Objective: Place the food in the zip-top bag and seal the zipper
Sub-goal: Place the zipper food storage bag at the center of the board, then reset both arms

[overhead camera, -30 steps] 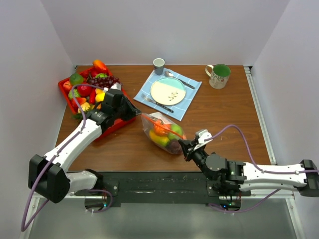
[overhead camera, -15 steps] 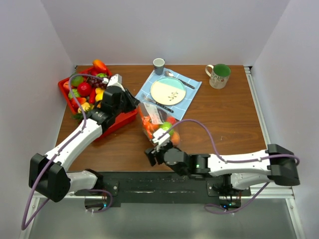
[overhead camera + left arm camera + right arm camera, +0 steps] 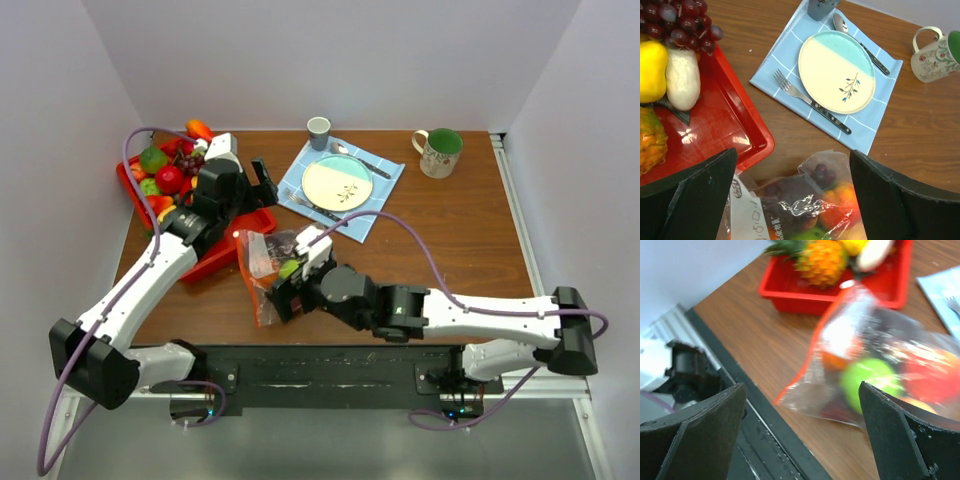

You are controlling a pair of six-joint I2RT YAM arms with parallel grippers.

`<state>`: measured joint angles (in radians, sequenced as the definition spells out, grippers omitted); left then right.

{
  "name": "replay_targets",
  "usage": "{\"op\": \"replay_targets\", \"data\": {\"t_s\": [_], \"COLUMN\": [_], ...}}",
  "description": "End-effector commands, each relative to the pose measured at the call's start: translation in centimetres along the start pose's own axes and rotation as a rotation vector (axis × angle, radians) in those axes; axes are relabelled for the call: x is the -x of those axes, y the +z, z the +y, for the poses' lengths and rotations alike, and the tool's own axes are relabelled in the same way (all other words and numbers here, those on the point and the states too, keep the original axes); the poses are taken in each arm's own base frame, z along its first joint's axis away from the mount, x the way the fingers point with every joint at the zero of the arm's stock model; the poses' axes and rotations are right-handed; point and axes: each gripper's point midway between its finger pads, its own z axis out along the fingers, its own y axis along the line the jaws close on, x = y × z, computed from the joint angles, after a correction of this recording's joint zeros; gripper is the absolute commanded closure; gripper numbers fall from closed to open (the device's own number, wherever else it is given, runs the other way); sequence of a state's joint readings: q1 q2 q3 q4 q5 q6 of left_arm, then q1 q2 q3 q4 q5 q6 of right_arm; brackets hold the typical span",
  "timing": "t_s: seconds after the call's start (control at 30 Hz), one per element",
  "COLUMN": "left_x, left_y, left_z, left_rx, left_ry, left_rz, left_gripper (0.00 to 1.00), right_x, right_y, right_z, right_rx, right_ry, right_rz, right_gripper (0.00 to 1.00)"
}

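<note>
- Clear plastic of the zip-top bag [image 3: 258,262] already holds several toy pieces: a green apple [image 3: 872,377], an orange piece [image 3: 840,354], something red, and a few bagged grapes [image 3: 821,174].
- More food sits in the red tray [image 3: 725,125] by the table's left edge: a grape bunch [image 3: 680,20], a yellow piece [image 3: 651,70] and a white piece [image 3: 682,80]. Loading may therefore not be finished.
- Along one edge of the bag runs the orange-red zipper [image 3: 795,380]. Whether it is pressed shut I cannot tell, so I judge the sealing as not yet confirmed.
- On the table the bag lies close to the near edge, left of the middle and just off the tray's near right corner.
- Spread wide, the left fingers [image 3: 695,195] hold nothing. The bag lies below them, seen through the gap and apart from both.
- Also spread wide and empty, the right fingers [image 3: 700,430] have the bag just ahead of them, in line with the gap. No contact shows.
</note>
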<state>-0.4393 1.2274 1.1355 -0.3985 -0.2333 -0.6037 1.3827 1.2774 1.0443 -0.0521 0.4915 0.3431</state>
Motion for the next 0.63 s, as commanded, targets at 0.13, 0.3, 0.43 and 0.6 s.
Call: {"op": "replay_targets", "data": {"t_s": [0.13,0.3,0.43,0.6], "left_x": [0.2,-0.2,-0.2,-0.2], "left_y": [-4.1,-5.5,-6.2,-5.8], "left_z": [-1.5,-1.0,-0.6,-0.3], "left_rx": [-0.119,-0.155,-0.18,-0.172], "left_ry": [0.084,0.071,0.056,0.062], "left_rz": [-0.033,-0.076,-0.136,-0.161], "left_gripper": [0.0,0.0,0.0,0.0], "right_x": [0.0,-1.4,-2.2,-3.3], "right_y": [-3.5,-6.3,-7.7,-8.2], "right_z": [-10.3,-14.4,-15.2,-16.0], "right_rx": [-0.204,-0.305,-0.33,-0.364], "right_ry": [0.228,0.301,0.363,0.38], "right_rz": [-0.011,-0.029,-0.061,-0.06], "right_gripper": [0.01,0.01,0.01,0.01]}}
